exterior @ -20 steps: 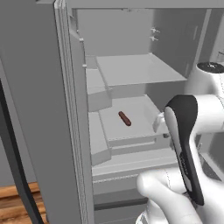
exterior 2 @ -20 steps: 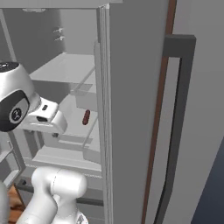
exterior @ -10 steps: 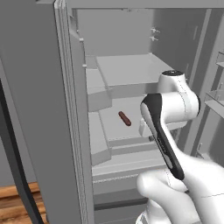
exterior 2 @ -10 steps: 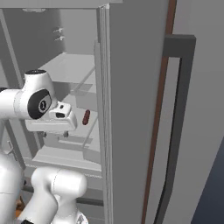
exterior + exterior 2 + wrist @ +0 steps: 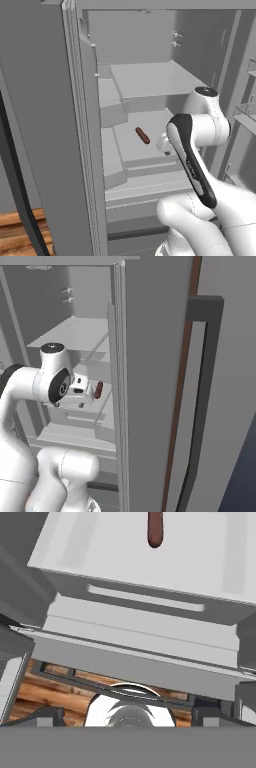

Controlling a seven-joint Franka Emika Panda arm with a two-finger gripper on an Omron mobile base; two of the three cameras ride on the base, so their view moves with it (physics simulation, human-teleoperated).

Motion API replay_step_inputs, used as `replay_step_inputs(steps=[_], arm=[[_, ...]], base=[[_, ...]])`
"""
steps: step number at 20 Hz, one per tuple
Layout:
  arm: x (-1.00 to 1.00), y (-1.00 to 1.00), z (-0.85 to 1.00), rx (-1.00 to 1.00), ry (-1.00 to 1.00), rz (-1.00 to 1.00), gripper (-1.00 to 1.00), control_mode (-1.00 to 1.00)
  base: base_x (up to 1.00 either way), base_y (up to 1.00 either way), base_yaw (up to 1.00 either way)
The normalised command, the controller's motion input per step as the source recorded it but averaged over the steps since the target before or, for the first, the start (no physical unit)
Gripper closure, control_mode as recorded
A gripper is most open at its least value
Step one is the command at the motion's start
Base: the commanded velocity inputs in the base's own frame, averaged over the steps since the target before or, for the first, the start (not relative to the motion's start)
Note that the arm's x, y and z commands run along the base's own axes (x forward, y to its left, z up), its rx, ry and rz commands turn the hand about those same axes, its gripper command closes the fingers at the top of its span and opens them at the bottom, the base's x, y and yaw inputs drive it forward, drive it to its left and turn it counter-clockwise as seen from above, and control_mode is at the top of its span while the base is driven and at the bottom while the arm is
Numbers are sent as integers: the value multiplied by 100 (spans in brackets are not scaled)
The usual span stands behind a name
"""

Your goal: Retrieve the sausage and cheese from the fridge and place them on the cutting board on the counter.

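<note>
The setting is the open interior of the fridge [image 5: 150, 75], grey walls and pale grey shelves, with its door [image 5: 155, 381] swung out and a long dark handle [image 5: 202, 406] on the outer face.

Gripper: in the hand view the two dark fingertips [image 5: 40, 716] sit at the far left and far right of the lower edge, spread to their full width. Nothing lies between them; the gripper [image 5: 129, 717] holds nothing. In the right base view the hand [image 5: 80, 396] is level with the lower shelf, close in front of the sausage but apart from it.

Sausage [image 5: 142, 135]: lying flat on the pale lower shelf [image 5: 150, 145], towards the middle of it. It is a dark reddish-brown cylinder with rounded ends. In the left base view its long axis runs diagonally, from the upper left at the back to the lower right at the front. In the hand view the sausage [image 5: 155, 529] stands at the top edge, long axis running up and down, near end pointing back towards the hand.

Below the shelf front, the hand view shows a wooden floor [image 5: 55, 692].

An upper shelf [image 5: 150, 82] sits above the sausage's shelf.
</note>
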Motion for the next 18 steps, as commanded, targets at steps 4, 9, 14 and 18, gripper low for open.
replay_step_inputs(steps=[4, 9, 14, 18], arm=[[49, 0, 0, 10, 1, 0, -100, -100], [49, 5, -4, 0, 5, 0, -100, -100], [32, 2, -28, 0, -8, 0, -100, -100], [40, 2, -35, 0, 0, 0, -100, -100]], base=[[0, 0, 0], [0, 0, 0], [0, 0, 0], [0, 0, 0]])
